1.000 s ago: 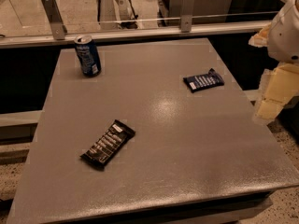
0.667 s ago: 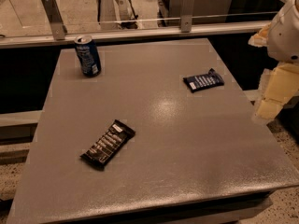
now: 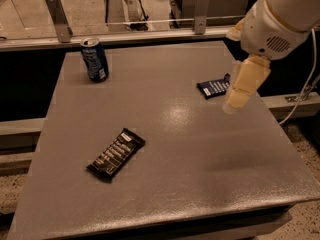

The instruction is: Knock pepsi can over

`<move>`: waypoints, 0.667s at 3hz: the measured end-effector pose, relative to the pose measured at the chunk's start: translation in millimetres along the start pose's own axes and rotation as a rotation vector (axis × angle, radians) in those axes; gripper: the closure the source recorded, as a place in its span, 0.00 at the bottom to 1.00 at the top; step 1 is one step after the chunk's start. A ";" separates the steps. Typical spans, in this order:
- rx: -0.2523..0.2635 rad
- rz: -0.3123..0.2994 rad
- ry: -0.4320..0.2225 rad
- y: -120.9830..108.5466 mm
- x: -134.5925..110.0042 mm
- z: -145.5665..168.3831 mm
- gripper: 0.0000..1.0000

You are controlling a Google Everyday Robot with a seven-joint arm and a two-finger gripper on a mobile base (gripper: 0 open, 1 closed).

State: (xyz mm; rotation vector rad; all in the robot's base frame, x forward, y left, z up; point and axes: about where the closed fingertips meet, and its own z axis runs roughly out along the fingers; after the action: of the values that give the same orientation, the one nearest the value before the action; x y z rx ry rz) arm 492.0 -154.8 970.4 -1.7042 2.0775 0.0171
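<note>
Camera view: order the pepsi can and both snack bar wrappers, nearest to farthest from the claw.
The claw hangs over the table at its right side.
1. Blue wrapper, just beside it.
2. Black wrapper, front left.
3. Pepsi can, far left corner.

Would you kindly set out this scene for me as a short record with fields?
pepsi can: upright, far left corner of the table
gripper: above the table's right side, far from the can
dark snack bar: flat, front left of centre
blue wrapper: flat, right side, beside the gripper
task state: can not yet knocked over
</note>
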 end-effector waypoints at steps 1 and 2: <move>-0.015 0.001 -0.123 -21.6 -46.7 33.3 0.00; -0.015 0.001 -0.123 -21.6 -46.7 33.3 0.00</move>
State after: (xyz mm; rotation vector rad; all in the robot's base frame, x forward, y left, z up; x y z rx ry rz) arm 529.5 -106.9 962.5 -1.6683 1.9929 0.1349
